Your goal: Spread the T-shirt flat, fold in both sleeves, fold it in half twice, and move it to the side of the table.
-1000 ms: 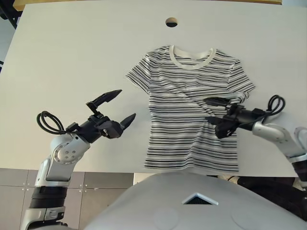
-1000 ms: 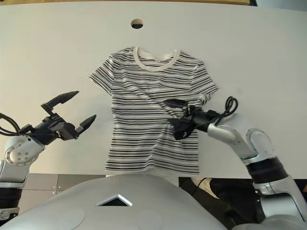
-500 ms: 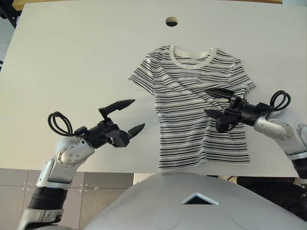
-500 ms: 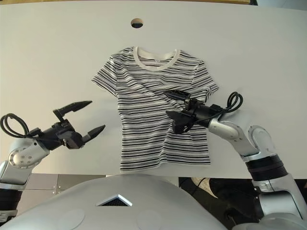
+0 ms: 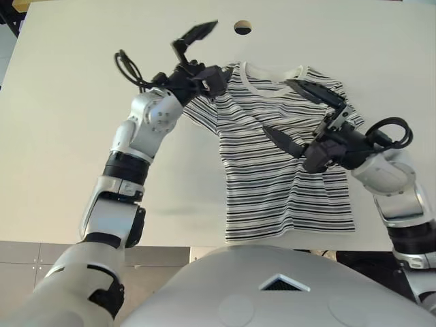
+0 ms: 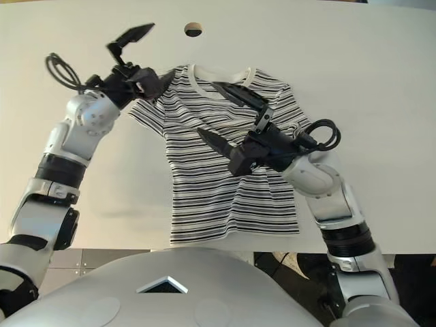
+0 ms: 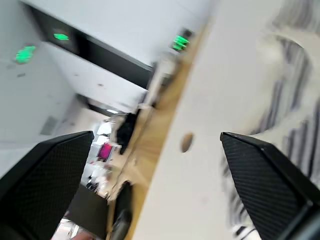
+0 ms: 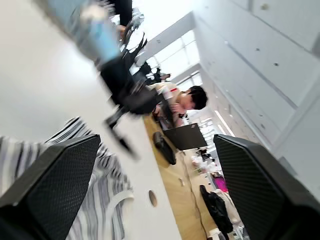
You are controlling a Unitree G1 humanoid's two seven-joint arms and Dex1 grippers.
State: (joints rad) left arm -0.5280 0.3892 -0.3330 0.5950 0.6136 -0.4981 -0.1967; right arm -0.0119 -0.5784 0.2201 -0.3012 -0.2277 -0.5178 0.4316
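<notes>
- The left claw was spread wide with nothing between its fingers. In the head views its lower finger overlapped the shoulder of the T-shirt on the robot's left. Whether it touched the cloth could not be told.
- The left wrist view was smeared. The two dark fingers stood far apart at the picture's sides, with the bench and the blurred room beyond it between them.
- The right claw was also wide open and held nothing. It hung over the chest of the T-shirt, one finger towards the collar and the other over the middle stripes. Its height above the cloth was hard to judge.
- The right claw and its wrist hid part of the sleeve on the robot's right, so that sleeve's lie could not be fully made out.
- The T-shirt lay face up on the bench. Its collar pointed to the far edge and its hem sat just at the near edge. It lay towards the robot's right of the bench's middle.
- The sleeve on the robot's left was spread outwards. Slanting creases ran across the body, and the lower part on the right was rumpled.
- A small round hole sat in the bench near the far edge, just beyond the collar and close to the left claw's upper finger.
</notes>
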